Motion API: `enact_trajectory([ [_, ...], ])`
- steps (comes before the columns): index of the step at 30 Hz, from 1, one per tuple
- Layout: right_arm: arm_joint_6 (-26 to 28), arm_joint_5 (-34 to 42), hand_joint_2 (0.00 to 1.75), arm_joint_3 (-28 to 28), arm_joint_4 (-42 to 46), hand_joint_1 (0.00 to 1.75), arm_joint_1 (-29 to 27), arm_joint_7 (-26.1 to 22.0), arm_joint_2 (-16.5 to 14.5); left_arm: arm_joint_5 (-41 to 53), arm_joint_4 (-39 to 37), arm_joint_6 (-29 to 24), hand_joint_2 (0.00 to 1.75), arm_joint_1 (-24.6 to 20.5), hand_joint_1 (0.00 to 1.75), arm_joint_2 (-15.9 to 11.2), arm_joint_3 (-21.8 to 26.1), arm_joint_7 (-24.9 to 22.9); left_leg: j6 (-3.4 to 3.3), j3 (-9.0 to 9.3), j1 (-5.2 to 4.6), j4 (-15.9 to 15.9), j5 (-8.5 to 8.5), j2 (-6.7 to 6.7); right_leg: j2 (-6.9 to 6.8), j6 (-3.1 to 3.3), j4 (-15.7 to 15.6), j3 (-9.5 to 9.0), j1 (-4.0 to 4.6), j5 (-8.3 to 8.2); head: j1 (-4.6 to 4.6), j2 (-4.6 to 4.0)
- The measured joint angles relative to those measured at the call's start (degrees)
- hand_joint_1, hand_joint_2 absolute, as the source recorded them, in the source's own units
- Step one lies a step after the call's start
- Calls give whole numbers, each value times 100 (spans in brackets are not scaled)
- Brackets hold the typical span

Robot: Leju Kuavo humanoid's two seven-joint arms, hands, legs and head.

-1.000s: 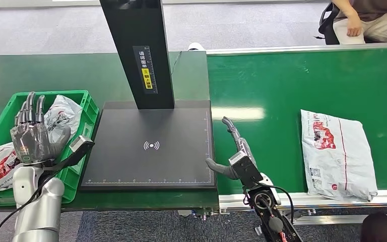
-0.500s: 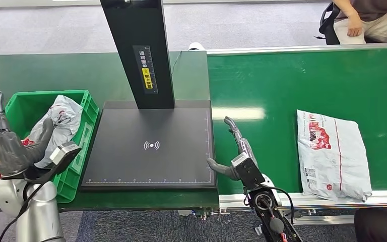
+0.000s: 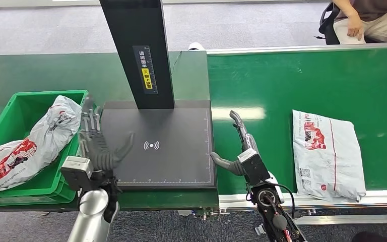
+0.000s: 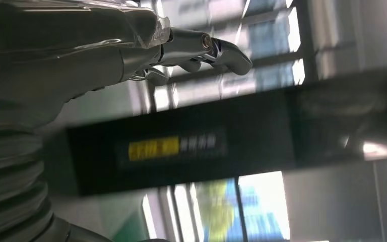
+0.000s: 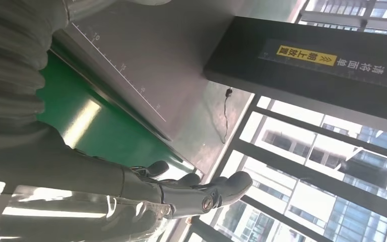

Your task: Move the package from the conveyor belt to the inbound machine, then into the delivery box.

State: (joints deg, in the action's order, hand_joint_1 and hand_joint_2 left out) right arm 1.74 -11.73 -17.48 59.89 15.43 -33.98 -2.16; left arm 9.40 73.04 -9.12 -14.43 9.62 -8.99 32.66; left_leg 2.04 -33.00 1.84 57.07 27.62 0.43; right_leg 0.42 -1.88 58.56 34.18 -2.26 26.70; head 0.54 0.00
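A white package with red print [image 3: 327, 154] lies flat on the green conveyor belt [image 3: 292, 85], near its front edge. Another white package [image 3: 27, 143] rests in the green delivery box [image 3: 27, 106], its lower end hanging over the box's front rim. The black inbound machine platform [image 3: 153, 146] with its dark post [image 3: 138, 53] stands between them, bare. My left hand [image 3: 98, 146] hovers open over the platform's left edge, fingers spread [image 4: 201, 48]. My right hand [image 3: 242, 146] is open over the belt beside the platform's right edge, left of the conveyor package, fingers extended [image 5: 201, 194].
A person sits beyond the belt at the far right [image 3: 363, 17]. The belt's metal front rail [image 3: 302, 199] runs under my right arm. A dark green table [image 3: 55, 73] carries the box and machine.
My left hand has swung right from over the box to the platform's left edge, leaving the package in the box. The conveyor package has drifted left. My right hand rose slightly.
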Motion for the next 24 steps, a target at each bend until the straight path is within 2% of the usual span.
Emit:
enact_trajectory([
  [4,-30,144,175,4,16,0,87,-13,-17,-611,-311,1266,175,118,0,-95,-539,-513,0,-4,0,-1,0,1,0,0,1,3,1,1,1,0],
  [8,-137,271,175,58,110,0,86,155,-75,-1034,-593,2009,175,233,0,-208,-722,-841,0,-3,0,-1,1,2,1,0,0,3,1,1,0,0],
  [18,-492,461,175,425,642,0,-430,698,-175,-1122,-690,2280,175,451,0,-385,-690,-914,0,-6,0,-2,1,0,0,-2,0,4,1,4,1,0],
  [24,-200,198,175,586,903,0,-625,862,-223,-1094,-738,2279,175,459,0,-380,-707,-929,0,-5,0,-1,1,0,0,-2,0,5,1,4,1,0],
])
